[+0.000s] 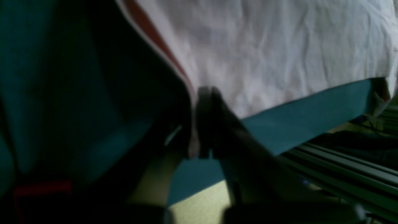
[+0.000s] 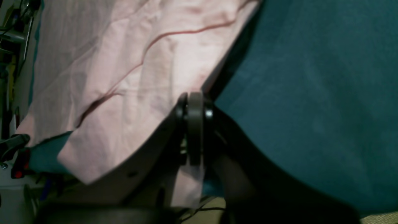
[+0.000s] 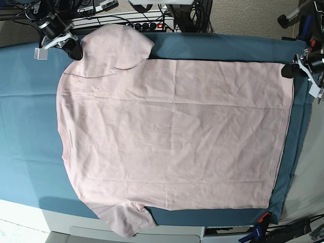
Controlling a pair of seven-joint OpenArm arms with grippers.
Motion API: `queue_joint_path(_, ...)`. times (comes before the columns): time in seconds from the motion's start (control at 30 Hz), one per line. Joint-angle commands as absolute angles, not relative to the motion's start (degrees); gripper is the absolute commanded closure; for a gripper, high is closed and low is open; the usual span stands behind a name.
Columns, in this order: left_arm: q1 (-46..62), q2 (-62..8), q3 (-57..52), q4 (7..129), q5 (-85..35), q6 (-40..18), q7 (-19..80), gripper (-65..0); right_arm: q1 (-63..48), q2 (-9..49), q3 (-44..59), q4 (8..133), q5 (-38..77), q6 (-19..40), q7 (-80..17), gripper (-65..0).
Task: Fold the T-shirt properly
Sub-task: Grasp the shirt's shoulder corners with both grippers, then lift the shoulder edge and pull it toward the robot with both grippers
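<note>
The T-shirt [image 3: 172,136] lies spread flat, plain side up, across the teal table cloth [image 3: 30,126]. Its hem runs down the base view's right side, its collar end and both sleeves sit toward that view's left, and light creases cross the body.

Your left gripper [image 3: 289,70] has its jaws pressed together on the hem corner at the far right of the base view; the left wrist view shows the fabric edge pinched between them [image 1: 202,121]. Your right gripper [image 3: 76,50] is likewise clamped on the shirt at the shoulder beside the far sleeve, and the right wrist view shows pale pink cloth caught in the closed jaws [image 2: 195,130].

With both far corners held, this looks like the start of a lengthwise fold, carrying the far edge toward the near one. To do it well:

- Lift both ends together and only high enough to clear the cloth, so the held edge stays taut.
- Check that neither pinch has picked up the table cloth; the left wrist view is too blurred to rule that out.
- Travel level and in parallel, so that the far edge lands square on the near edge.
- Watch the far sleeve [image 3: 121,45]: it may flop under and bunch.
- Lay the edge down before you release, so that it does not spring back.
</note>
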State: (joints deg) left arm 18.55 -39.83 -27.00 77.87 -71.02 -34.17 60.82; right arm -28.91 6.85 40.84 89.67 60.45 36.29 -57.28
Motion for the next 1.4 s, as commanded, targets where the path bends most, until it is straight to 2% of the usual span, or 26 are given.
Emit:
queue_joint_path(0.0, 18.4, -41.3, -27.5, 78.5, -72.0, -34.5, 60.1, 0.0, -29.7, 7.6, 40.9, 90.0, 59.6, 36.6, -59.6, 0.0)
queue_joint_path(0.23, 18.5, -41.3, -27.5, 78.7, -72.7, -34.4, 61.3, 0.0, -30.7, 8.0, 40.9, 90.0, 61.0, 36.7, -61.2, 0.0)
queue_joint_path(0.53, 19.4, -44.0, -27.6, 79.4, -73.8, -34.4, 62.2, 0.0, -35.6, 13.9, 41.7, 92.5, 61.1, 36.9, -61.5, 0.0)
queue_joint_path(0.7, 20.3, -44.4, -27.7, 80.7, -74.3, -34.4, 62.9, 0.0, -36.8, 15.2, 44.0, 95.1, 61.1, 37.3, -61.8, 0.0)
queue_joint_path(1.03, 31.6, -44.4, -33.4, 88.5, -75.5, -34.6, 63.7, 0.0, -39.4, 15.5, 44.8, 95.7, 63.1, 37.3, -63.5, 0.0)
queue_joint_path(1.37, 42.9, -41.7, -41.3, 96.2, -76.8, -34.6, 63.6, 0.0, -43.0, 20.6, 44.8, 95.7, 63.6, 37.3, -64.3, 0.0)
